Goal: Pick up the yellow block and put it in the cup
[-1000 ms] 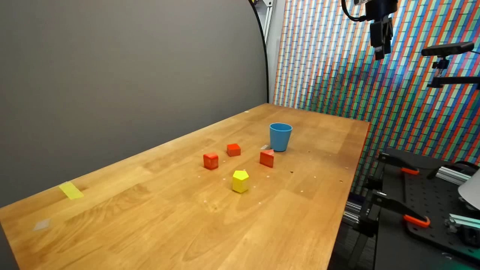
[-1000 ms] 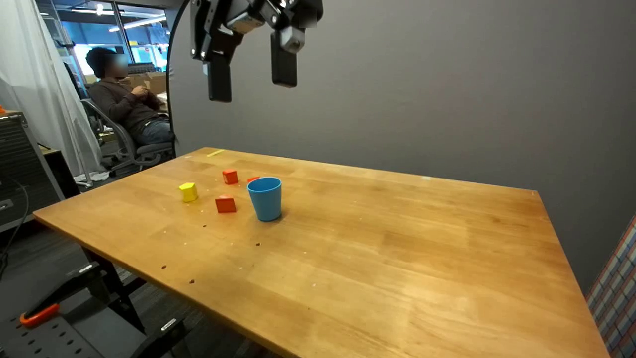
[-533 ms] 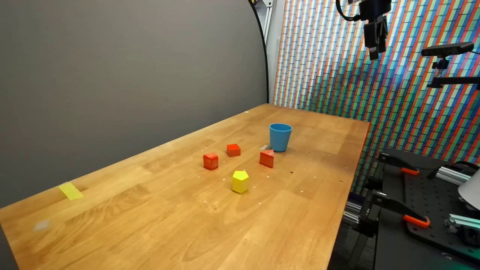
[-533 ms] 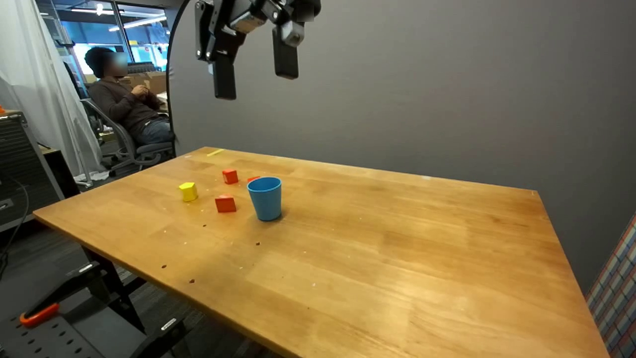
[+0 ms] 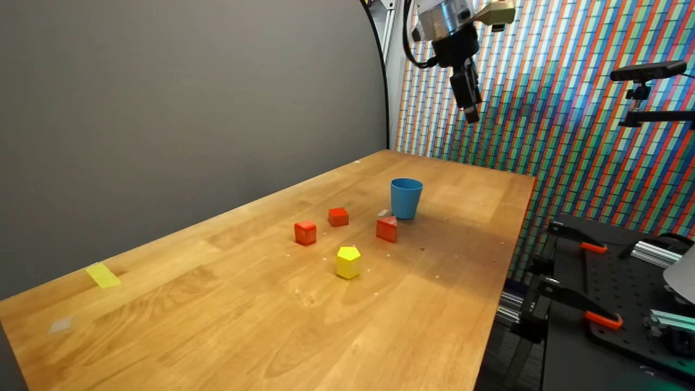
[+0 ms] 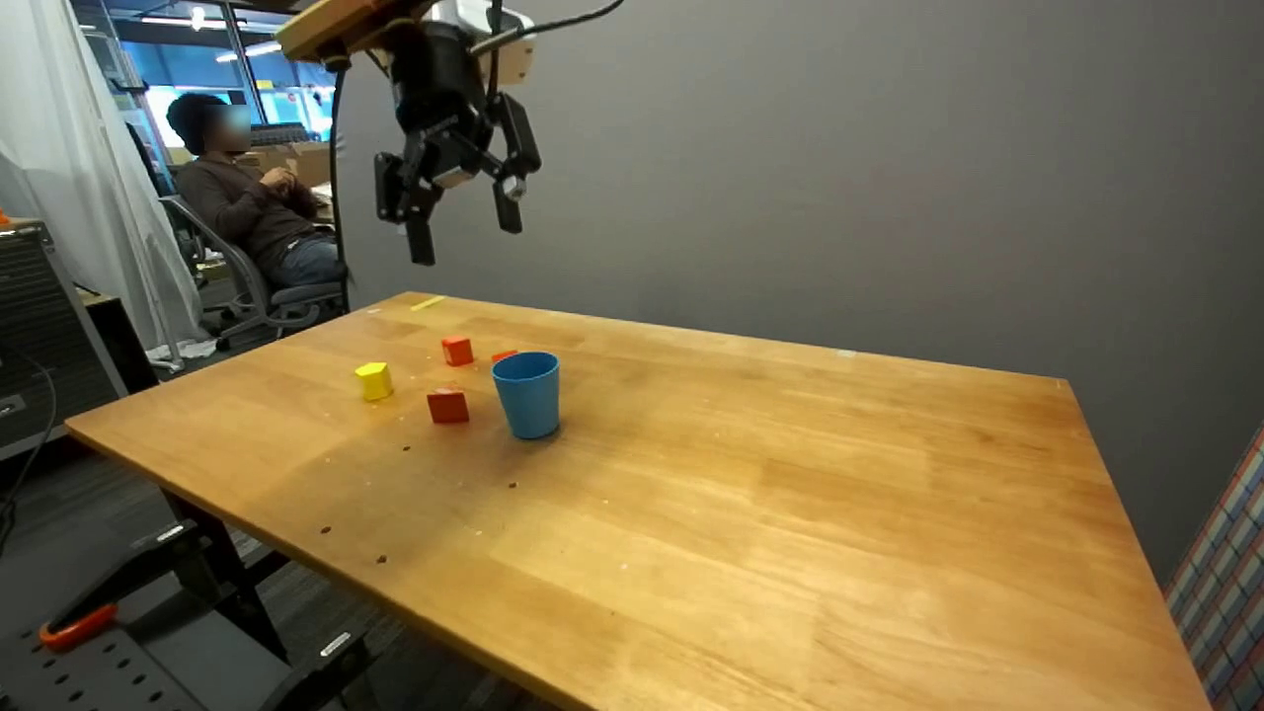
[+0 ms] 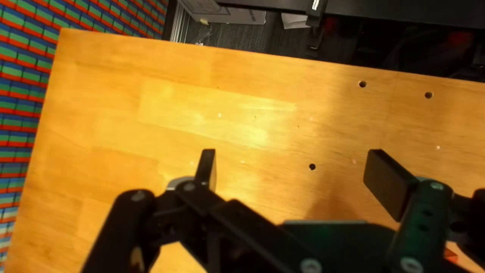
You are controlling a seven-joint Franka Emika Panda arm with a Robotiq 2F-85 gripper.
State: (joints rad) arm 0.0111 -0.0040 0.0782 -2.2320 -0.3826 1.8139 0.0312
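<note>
The yellow block (image 5: 348, 263) stands on the wooden table, also in an exterior view (image 6: 374, 381). The blue cup (image 5: 405, 199) stands upright behind it with its mouth up; it shows too in an exterior view (image 6: 528, 396). My gripper (image 6: 466, 247) is high above the table, its two black fingers wide apart with nothing between them. It is apart from both block and cup, also seen in an exterior view (image 5: 471, 117). In the wrist view the open gripper (image 7: 291, 157) looks down on bare wood; the yellow block and the cup are out of that view.
Three red blocks lie near the yellow block and cup: a red wedge (image 5: 386, 229) close to the cup, a red cube (image 5: 305, 233) and a flat red block (image 5: 338, 217). A yellow strip (image 5: 103, 276) is stuck on the table. Clamps (image 5: 602, 319) stand beside the table.
In the last half second my gripper has moved down and inward over the table, with more of the arm showing. It stays open. The yellow block, cup and red blocks have not moved.
</note>
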